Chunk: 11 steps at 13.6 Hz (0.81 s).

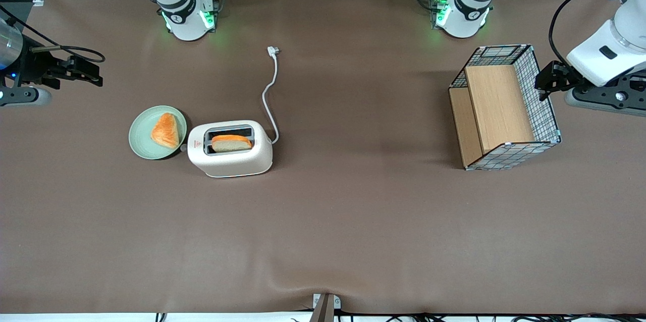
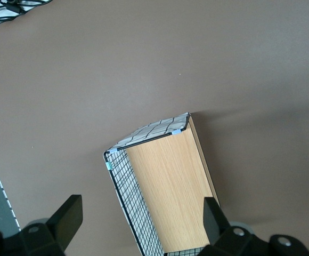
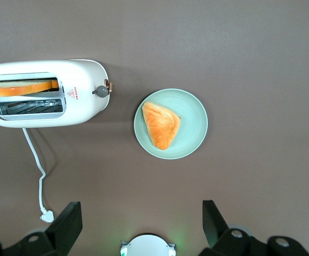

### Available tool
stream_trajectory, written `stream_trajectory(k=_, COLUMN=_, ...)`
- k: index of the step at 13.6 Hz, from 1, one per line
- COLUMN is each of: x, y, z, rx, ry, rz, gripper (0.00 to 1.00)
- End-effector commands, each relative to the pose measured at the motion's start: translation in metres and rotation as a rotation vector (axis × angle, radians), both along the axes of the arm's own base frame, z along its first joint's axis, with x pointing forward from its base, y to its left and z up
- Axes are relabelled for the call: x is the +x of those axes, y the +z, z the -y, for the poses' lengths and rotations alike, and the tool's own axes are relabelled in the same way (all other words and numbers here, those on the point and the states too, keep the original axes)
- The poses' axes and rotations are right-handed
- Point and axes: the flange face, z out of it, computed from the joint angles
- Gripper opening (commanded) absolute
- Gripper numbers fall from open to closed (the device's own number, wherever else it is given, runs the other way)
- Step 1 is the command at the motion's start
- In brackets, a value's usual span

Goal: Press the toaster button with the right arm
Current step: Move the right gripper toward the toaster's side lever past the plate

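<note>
The cream-white toaster (image 1: 229, 158) stands on the brown table with a slice of toast (image 1: 231, 143) in the slot nearer the front camera. Its small button (image 1: 183, 148) sticks out of the narrow end by the red mark, facing the green plate. The right wrist view shows the toaster (image 3: 85, 104) and its button (image 3: 102, 90) from above. My right gripper (image 1: 95, 74) hangs high over the working arm's end of the table, farther from the front camera than the plate and well apart from the toaster. In the right wrist view the gripper (image 3: 140, 209) is open and empty.
A green plate (image 1: 141, 148) with a triangular pastry (image 1: 165, 130) sits beside the toaster's button end, also in the right wrist view (image 3: 194, 114). The toaster's white cord (image 1: 270, 95) runs away from the front camera. A wire and wood basket (image 1: 504, 110) lies toward the parked arm's end.
</note>
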Motion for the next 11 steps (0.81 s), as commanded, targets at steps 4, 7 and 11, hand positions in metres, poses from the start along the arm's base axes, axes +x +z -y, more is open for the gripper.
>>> stream_trajectory(k=4, x=0.0006, y=-0.0019, z=-0.0031, rx=-0.009, ry=-0.005, rz=-0.001, gripper=1.0)
stream_trajectory(k=7, x=0.0003, y=-0.0039, z=-0.0048, rx=0.006, ry=-0.006, rz=-0.005, gripper=1.0)
stream_trajectory(k=11, x=0.0, y=-0.0065, z=-0.0065, rx=0.056, ry=-0.014, rz=-0.012, gripper=0.82)
